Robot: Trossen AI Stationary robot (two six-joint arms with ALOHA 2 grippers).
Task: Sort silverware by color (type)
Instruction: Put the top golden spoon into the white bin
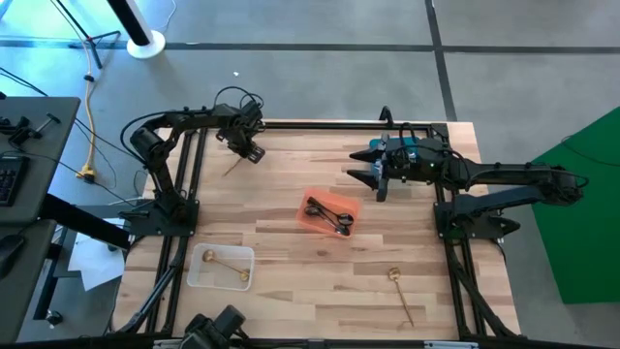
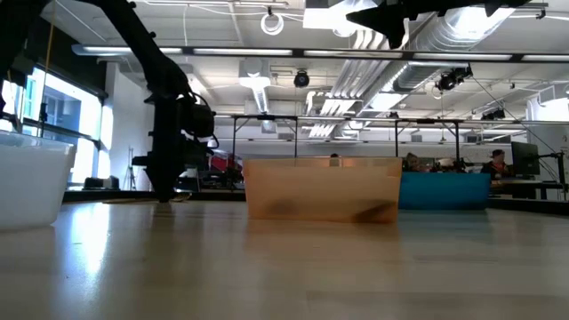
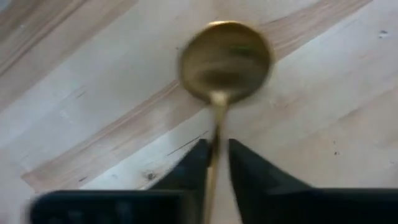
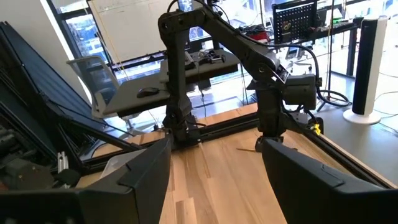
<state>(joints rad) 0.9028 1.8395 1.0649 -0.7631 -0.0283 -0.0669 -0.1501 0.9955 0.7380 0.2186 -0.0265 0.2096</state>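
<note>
Left pincer (image 1: 250, 152) is down at the counter's (image 1: 291, 291) far left corner, closing around the handle of a gold spoon (image 3: 225, 59). In the left wrist view the fingers (image 3: 252, 174) sit on either side of the thin handle, bowl sticking out ahead over the wood. From above, that spoon shows only as a thin line (image 1: 232, 167) just below the pincer.

Right pincer (image 1: 373, 167) hangs above the far right of the counter, fingers spread wide, nothing between them.

Rest of the silverware:
- black pieces (image 1: 329, 213) in the orange bin (image 1: 312, 198), mid-counter
- two gold pieces (image 1: 230, 269) in the clear bin (image 1: 203, 276), near left
- one gold piece (image 1: 400, 293) loose on the counter, near right, well apart from both bins

Low view: orange bin (image 2: 322, 188) centre, clear bin (image 2: 31, 182) at the left edge, left arm's pincer (image 2: 166, 191) down at the wood behind them.
</note>
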